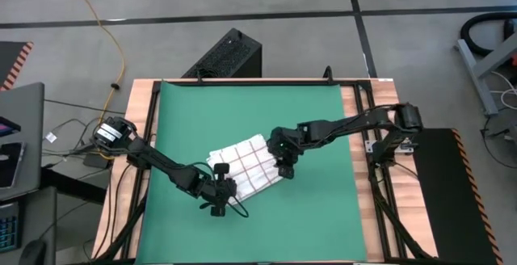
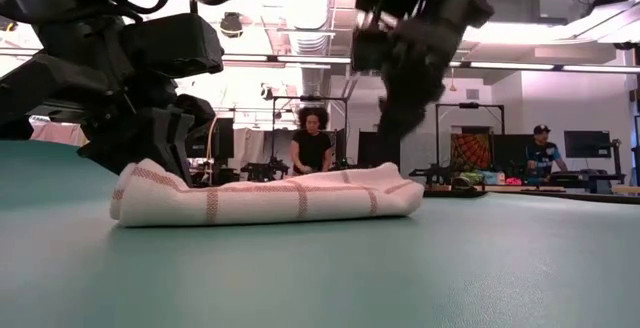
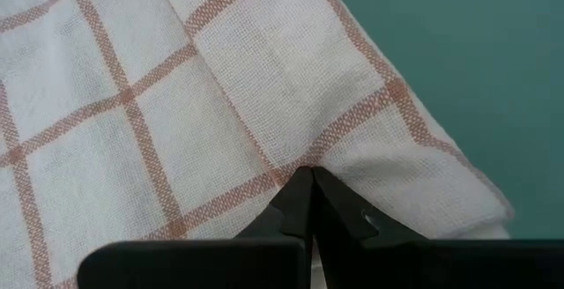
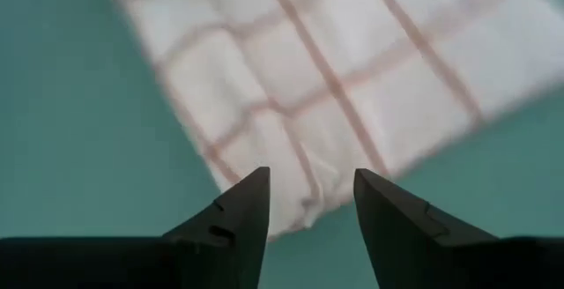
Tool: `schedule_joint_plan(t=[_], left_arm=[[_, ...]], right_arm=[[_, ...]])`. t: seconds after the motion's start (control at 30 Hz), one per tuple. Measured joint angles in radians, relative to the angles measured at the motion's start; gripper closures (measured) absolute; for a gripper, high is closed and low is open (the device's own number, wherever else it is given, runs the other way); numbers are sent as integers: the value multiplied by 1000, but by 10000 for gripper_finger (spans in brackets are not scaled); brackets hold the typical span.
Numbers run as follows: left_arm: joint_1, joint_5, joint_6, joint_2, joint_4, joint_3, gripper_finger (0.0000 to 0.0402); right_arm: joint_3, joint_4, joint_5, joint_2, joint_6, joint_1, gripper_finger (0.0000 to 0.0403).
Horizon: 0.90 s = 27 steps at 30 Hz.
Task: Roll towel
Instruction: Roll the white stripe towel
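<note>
Towel (image 1: 245, 166): folded, mid-mat, toward the bench's front edge. Left pincer (image 3: 308, 183): pinched closed on towel fabric, per wrist view. Right pincer (image 4: 310, 203): fingers apart, empty, above towel's corner; low view shows it raised.

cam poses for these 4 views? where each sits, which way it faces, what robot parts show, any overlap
High: overhead, straight down; both arms, towel on green mat.
Low: table height, level across into the room; arms come from above, towel lies folded.
Left wrist: close over the towel, left gripper shut, tips against the cloth.
Right wrist: above a towel corner, right gripper open, not touching.
Shared: the towel is in all four views.
</note>
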Motion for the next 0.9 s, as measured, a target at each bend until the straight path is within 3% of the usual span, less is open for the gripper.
schedule_joint_plan(t=[0.3,0.4,0.6,0.9], left_arm=[[0,-1,9,1,-6,0,401],[0,0,7,1,-10,0,401],[0,0,1,2,-14,-1,401],[0,-1,0,2,-10,-1,401]], right_arm=[[2,17,-9,-27,-434,135,216],[2,16,47,-1,-535,179,206],[2,8,169,51,-558,191,157],[3,6,171,141,-610,155,137]])
